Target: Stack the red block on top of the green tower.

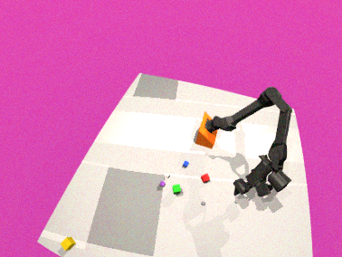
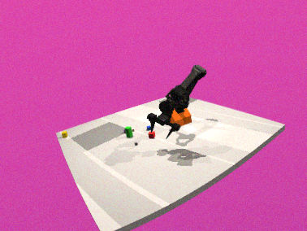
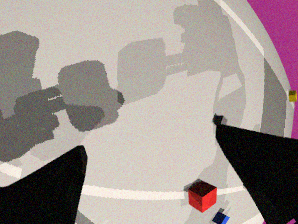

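Top view: a pale table point(image 1: 136, 136) with grey patches sits against a magenta background. The black arm rises from an orange base point(image 1: 206, 132) at the far right and folds down to the gripper point(image 1: 244, 187) near the right edge, above the table. The red block point(image 1: 204, 177) lies to the left of the gripper, apart from it. Further left stands the green tower point(image 1: 176, 188), with a small purple block point(image 1: 162, 184) just beside it and a blue block point(image 1: 185, 164) farther back. A yellow block point(image 1: 68, 242) lies well away at the near left corner.

Exterior view: the gripper point(image 2: 163, 124) hangs above the table with its two fingers spread fully and nothing between them. The red block point(image 2: 151, 135) sits at the left fingertip, though whether the fingers straddle it cannot be told. The green tower point(image 2: 128, 131) stands upright to the left, near but apart.

Wrist view: the two dark fingers frame the picture. The red block point(image 3: 202, 196) lies close to the right finger, off centre, with the blue block point(image 3: 221, 217) just beside it.

Judged from this, the step in hand is reaching for the red block. Doing it well calls for shifting the gripper so the block sits midway between the fingers, squaring them to its flat faces, descending straight, and closing gently, keeping clear of the blue block and the tower.
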{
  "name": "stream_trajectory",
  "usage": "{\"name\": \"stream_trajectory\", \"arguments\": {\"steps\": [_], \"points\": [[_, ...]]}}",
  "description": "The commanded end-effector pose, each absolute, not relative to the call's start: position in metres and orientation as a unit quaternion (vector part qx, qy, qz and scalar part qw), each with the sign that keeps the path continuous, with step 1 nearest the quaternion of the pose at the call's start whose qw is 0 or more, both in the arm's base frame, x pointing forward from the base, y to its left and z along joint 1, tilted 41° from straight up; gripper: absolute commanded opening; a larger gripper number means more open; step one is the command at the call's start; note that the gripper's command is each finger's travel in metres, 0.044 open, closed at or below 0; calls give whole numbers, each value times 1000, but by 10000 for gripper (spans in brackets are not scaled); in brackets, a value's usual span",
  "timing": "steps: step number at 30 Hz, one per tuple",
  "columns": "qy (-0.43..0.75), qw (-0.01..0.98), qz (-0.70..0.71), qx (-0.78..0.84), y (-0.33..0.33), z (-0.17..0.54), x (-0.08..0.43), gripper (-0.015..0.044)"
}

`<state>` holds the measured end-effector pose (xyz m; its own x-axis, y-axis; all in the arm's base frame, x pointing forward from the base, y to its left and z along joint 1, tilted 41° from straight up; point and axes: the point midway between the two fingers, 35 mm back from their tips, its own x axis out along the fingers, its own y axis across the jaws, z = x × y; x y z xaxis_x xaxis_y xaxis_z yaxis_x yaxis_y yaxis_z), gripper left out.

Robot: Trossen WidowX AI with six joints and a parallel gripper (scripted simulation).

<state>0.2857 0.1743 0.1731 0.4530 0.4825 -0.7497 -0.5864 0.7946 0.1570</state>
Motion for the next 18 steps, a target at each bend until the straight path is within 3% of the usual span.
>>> {"name": "stream_trajectory", "arguments": {"steps": [1,18], "points": [[457,822,328,-86,152,148,290,440],[540,727,420,-61,61,81,280,440]]}}
